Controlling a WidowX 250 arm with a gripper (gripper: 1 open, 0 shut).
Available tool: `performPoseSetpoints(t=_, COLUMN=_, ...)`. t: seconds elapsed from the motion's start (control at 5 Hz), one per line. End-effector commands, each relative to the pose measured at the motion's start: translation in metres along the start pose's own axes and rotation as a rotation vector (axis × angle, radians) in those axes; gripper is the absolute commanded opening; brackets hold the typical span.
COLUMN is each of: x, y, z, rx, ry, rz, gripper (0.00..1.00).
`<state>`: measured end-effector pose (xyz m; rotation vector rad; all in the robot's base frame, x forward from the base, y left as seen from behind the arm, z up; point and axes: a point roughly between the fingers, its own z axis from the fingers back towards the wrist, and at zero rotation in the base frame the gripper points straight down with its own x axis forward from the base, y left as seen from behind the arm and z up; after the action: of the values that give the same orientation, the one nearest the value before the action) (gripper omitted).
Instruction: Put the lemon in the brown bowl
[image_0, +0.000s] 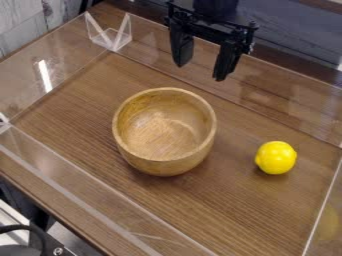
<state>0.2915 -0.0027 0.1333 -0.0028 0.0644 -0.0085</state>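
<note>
Yellow lemon (275, 158) beside brown bowl (164, 132).

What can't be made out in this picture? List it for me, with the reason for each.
- Inside of the brown bowl's near wall, camera view: the rim's angle makes its lower part hard to read.
- Robot arm, camera view: its upper part is cut off by the top edge.
- Dark object with cables, camera view: cut off by the left and bottom edges; what it is, I can't tell.

Soft, fairly even light, pale glare at the left and right edges, slightly soft detail
</note>
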Motion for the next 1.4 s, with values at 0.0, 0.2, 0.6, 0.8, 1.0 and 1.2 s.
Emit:
performPoseSetpoints(t=0.0, x=-0.001, y=-0.006, z=-0.006, rx=-0.005, ry=0.009, rz=-0.001, gripper=1.0)
performPoseSetpoints(t=0.2, x=-0.003, y=-0.027, z=-0.01, rx=-0.018, ry=-0.006, rz=-0.008, gripper=1.0)
performPoseSetpoints(t=0.6, x=-0.006, y=-0.044, z=-0.016, rx=-0.032, ry=-0.01, rz=-0.023, gripper=1.0)
performPoseSetpoints(t=0.8, x=-0.007, y=-0.048, z=-0.02, rx=-0.036, ry=0.0, rz=-0.03, gripper=1.0)
performPoseSetpoints(t=1.0, x=-0.007, y=-0.052, z=-0.025, rx=-0.041, ry=0.009, rz=-0.037, gripper=1.0)
performPoseSetpoints(t=1.2, x=-0.008, y=-0.057, z=-0.029, rx=-0.046, ry=0.015, rz=-0.043, gripper=1.0)
